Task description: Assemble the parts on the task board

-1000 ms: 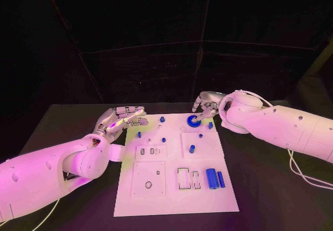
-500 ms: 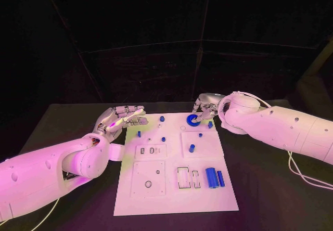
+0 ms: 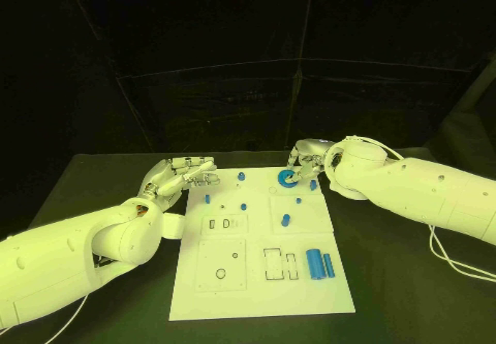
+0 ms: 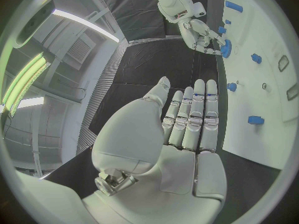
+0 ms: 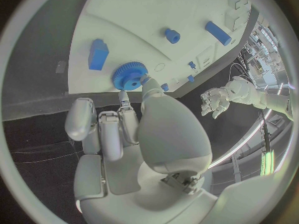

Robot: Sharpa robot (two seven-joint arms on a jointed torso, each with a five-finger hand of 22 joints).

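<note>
Right hand [image 3: 303, 161] pinching the blue gear [image 3: 287, 179] at the task board's [image 3: 248, 301] far edge, likely to seat it on its post. Left hand [image 3: 178, 175] spread, holding nothing, off the board's far left corner over the worktop [image 3: 93, 186], apparently keeping clear.

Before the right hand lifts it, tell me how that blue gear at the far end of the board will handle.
The blue gear looks like a flat toothed disc, so it is probably stiff and light. The teeth on its rim should give the right hand some grip. Set on edge it might roll; lying flat on the task board it should stay put.
</note>
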